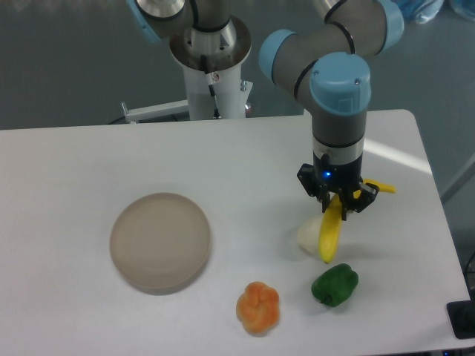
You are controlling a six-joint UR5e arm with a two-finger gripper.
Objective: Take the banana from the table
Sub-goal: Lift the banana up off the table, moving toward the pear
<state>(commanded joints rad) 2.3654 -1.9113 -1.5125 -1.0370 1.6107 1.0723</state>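
My gripper is squeezed tight on the banana, which hangs up off the table above the whitish fruit, so I think the picking up is done.

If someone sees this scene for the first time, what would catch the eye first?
Probably the bright yellow banana hanging from the gripper, right of centre, in front of a whitish round fruit. Next, the round beige plate on the left of the white table.
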